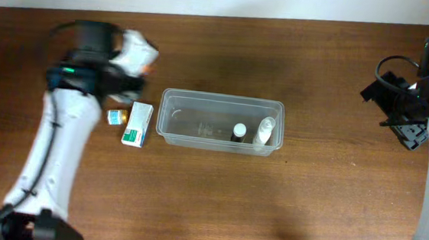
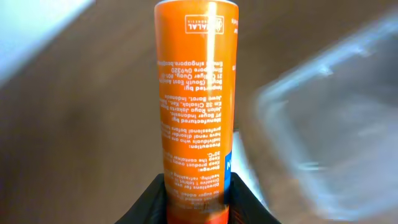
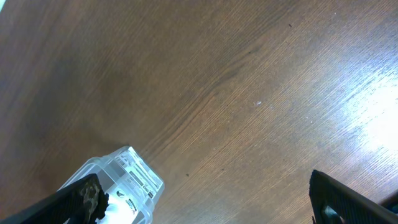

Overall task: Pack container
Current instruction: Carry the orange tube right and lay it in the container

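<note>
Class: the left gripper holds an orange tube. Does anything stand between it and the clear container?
Nothing visible does. The orange tube in the left gripper is left of the container; the box lies flat on the table beside it.

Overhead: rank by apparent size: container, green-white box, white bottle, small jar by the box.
1. container
2. box
3. white bottle
4. jar, only slightly smaller than the bottle; treat that last order as unsure.
</note>
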Available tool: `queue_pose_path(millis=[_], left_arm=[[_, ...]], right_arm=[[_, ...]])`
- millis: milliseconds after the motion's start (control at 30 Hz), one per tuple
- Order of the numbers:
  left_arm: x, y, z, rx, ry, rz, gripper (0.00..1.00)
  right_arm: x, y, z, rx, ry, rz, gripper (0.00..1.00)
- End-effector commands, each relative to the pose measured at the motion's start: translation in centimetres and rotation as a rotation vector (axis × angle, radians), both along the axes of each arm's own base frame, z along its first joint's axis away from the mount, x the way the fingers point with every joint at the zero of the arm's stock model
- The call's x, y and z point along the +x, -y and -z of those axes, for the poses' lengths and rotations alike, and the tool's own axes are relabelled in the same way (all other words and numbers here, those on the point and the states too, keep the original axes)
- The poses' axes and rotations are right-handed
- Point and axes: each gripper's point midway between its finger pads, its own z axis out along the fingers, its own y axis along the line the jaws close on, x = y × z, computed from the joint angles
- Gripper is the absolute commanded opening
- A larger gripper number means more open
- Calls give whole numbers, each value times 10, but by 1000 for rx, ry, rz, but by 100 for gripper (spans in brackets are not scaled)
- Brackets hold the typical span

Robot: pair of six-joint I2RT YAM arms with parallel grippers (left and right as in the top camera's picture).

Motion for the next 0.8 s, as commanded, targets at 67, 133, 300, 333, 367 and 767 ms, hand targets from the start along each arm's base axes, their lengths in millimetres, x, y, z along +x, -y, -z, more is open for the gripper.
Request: queue_pose_path(millis=[67, 133, 300, 333, 367, 767], left_arm=[[-31, 128, -3, 182, 114, 663, 4], [-36, 153, 8, 208, 120, 764, 1], [-32, 190, 41, 232, 117, 878, 2], [-28, 197, 52, 235, 114, 893, 2], [-26, 201, 59, 243, 114, 910, 3], [-13, 238, 98, 134, 150, 1026, 20]], right_arm=[[0, 2, -9, -9, 26, 1, 99], [0, 2, -9, -10, 26, 1, 99], [0, 2, -9, -9, 26, 1, 99], [0, 2, -9, -9, 26, 1, 98], [0, 2, -9, -9, 26, 1, 99], [0, 2, -8, -9, 25, 1, 98]])
